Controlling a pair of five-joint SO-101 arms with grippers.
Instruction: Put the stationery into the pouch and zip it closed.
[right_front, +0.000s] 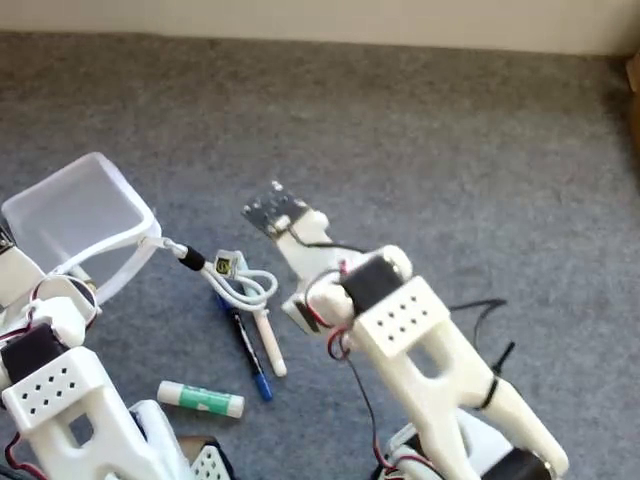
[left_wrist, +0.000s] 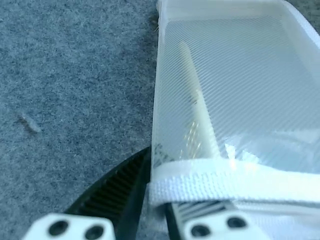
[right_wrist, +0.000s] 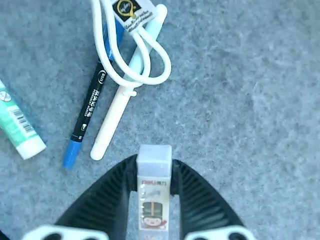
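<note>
eraser (right_wrist: 154, 192) sat clamped in right gripper (right_wrist: 155, 167); left gripper (left_wrist: 160, 192) pinched pouch (left_wrist: 240, 75) rim, mouth held up. best carried high over pull cord (right_wrist: 131, 60), released squarely above mouth.

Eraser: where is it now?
Right wrist view: the eraser is clamped in the right gripper, close to the tips of the white pen and the blue marker lying on the carpet.
</note>
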